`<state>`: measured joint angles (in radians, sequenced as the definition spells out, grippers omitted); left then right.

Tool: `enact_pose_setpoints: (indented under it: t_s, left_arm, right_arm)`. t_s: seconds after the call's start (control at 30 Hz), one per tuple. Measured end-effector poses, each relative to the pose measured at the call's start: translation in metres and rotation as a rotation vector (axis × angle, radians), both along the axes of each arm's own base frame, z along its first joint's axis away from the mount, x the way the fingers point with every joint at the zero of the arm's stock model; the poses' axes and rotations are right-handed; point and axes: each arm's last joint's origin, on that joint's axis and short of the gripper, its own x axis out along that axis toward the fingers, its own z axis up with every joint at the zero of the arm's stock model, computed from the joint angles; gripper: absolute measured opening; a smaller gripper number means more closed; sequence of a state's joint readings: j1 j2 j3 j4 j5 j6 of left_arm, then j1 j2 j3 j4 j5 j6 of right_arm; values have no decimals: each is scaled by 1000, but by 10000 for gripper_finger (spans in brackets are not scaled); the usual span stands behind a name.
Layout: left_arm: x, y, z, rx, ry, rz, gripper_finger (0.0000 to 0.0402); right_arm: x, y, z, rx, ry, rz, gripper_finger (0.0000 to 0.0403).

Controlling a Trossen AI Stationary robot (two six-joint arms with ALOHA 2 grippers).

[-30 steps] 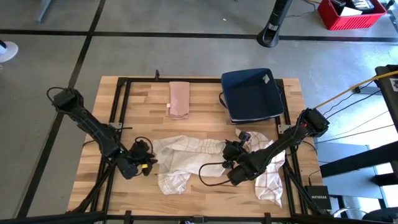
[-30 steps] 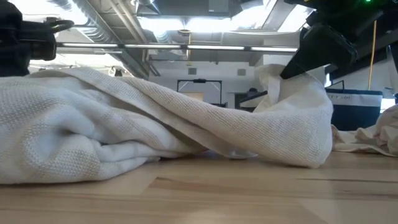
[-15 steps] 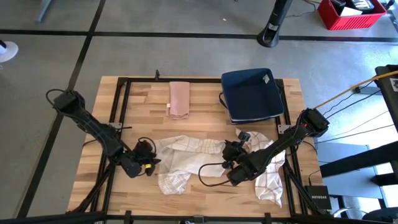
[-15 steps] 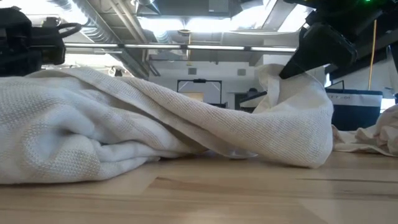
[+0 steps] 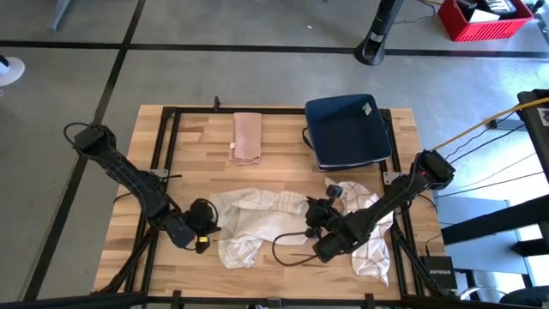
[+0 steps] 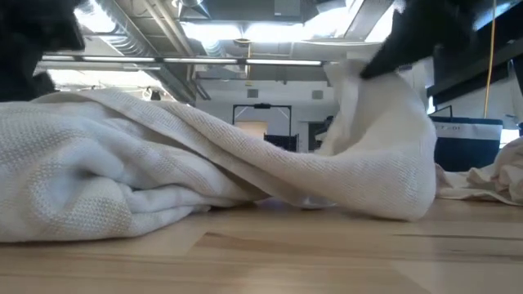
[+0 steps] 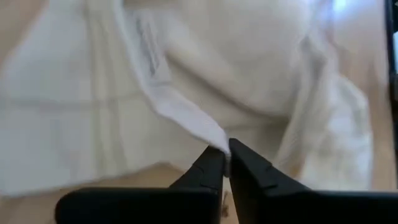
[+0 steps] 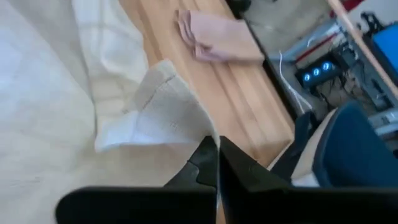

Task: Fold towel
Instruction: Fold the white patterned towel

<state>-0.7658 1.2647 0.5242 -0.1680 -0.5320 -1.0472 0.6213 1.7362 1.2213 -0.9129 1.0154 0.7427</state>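
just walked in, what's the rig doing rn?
Towel folding, early stage. The white towel lies crumpled on the table. The left gripper is shut on one edge of it at its left side; the right gripper is shut on another edge at its right side and holds it lifted. Nothing is folded yet. A folded pink cloth and a blue bin sit at the far side.

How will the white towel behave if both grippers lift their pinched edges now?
Probably floppy: the white towel lies crumpled in soft folds. It will likely sag between the left gripper and right gripper. The thin pinched edges might slip, though the weave looks grippy.
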Motion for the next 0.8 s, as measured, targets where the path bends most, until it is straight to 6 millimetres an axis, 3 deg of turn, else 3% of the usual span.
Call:
enact_pose_setpoints:
  t_s: [0.2,0.37,0.57,0.67,0.8]
  left_arm:
    - [-2,-8,60,134,37,-23,6]
    - [-11,-5,129,291,28,-14,4]
    - [-25,14,202,442,-21,33,3]
    - [-33,25,228,511,-71,90,4]
    - [-39,34,242,562,-147,188,4]
  right_arm:
    - [-2,14,49,-13,-77,52,3]
    - [-9,8,101,7,-143,60,3]
    - [-22,-6,156,68,-254,61,3]
    - [-29,-12,169,97,-295,58,3]
    - [-30,-10,166,145,-274,73,3]
